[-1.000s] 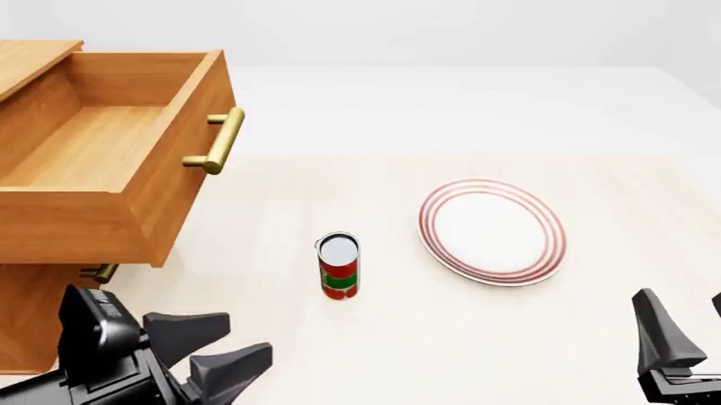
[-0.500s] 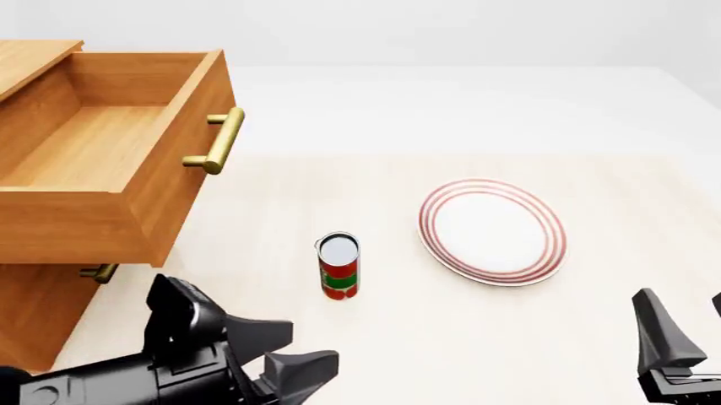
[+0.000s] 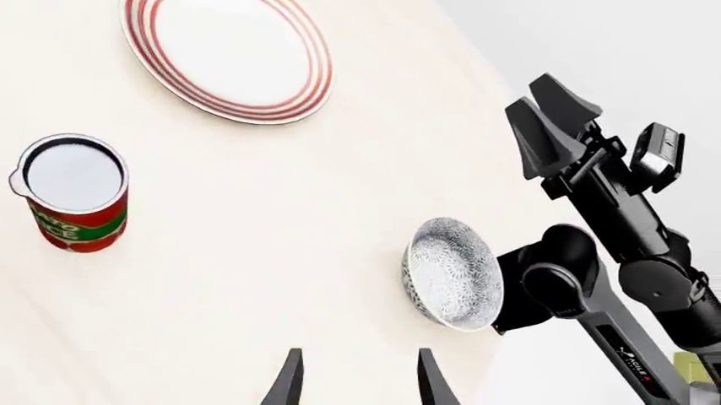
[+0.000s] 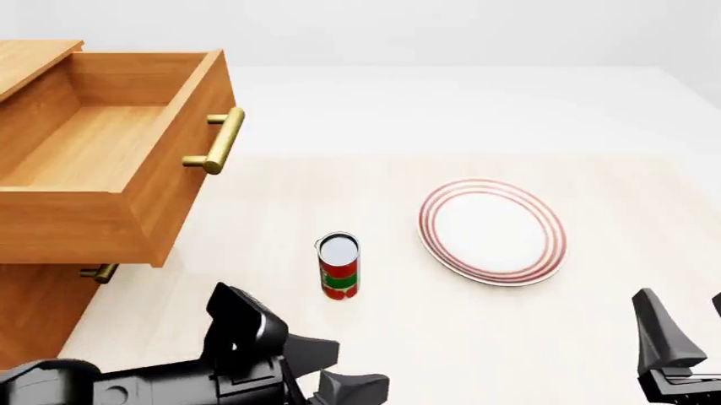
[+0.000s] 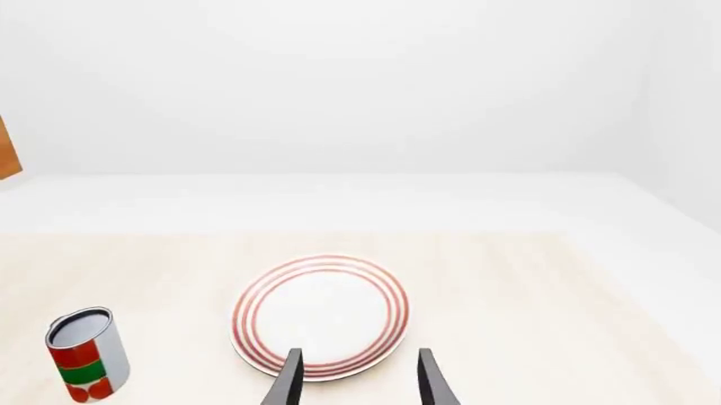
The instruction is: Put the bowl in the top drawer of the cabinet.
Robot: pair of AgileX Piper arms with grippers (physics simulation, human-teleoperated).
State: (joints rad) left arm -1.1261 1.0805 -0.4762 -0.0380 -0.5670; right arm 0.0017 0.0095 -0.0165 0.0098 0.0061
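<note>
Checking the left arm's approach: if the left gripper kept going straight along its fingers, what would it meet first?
Likely bare table, not the bowl. In the left wrist view the left gripper is open, the tabletop ahead between its fingers; the bowl lies off the line, by the right arm's base. Depth is unclear.

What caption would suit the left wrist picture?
Open left hand facing the speckled bowl, with can and plate beyond.

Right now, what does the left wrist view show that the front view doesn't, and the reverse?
Only the left wrist view shows the bowl, near the table's edge by the right arm. Only the front view shows the cabinet with its top drawer open. Both show the plate, the can and the open left claw.
</note>
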